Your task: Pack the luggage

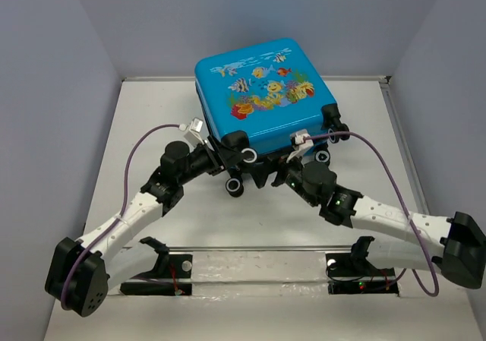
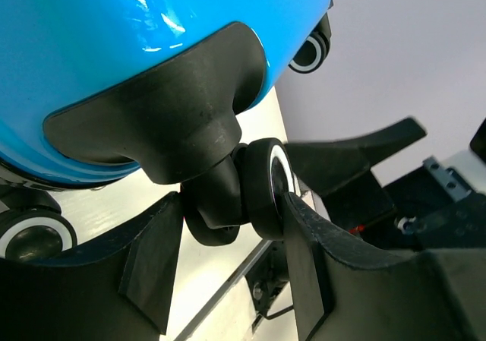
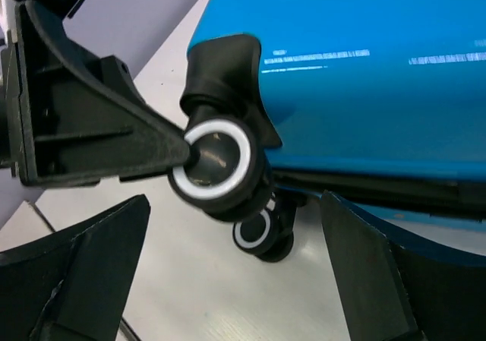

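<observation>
The luggage (image 1: 266, 98), a bright-blue hard-shell case with a fish print, lies closed and flat at the far middle of the table. My left gripper (image 1: 231, 157) is at its near-left corner. In the left wrist view its fingers (image 2: 304, 242) press either side of a black caster wheel (image 2: 266, 189), so the left gripper (image 2: 235, 204) is shut on it. My right gripper (image 1: 269, 170) is just right of that corner. In the right wrist view the right gripper (image 3: 235, 257) stands wide open, holding nothing. A lower wheel (image 3: 262, 235) sits on the table between its fingers. The held wheel (image 3: 219, 159) hangs above.
White table (image 1: 250, 219) with grey walls on three sides. A metal rail (image 1: 250, 251) with two black arm mounts runs along the near edge. Purple cables loop off both wrists. Another suitcase wheel (image 1: 332, 121) sticks out on the right side.
</observation>
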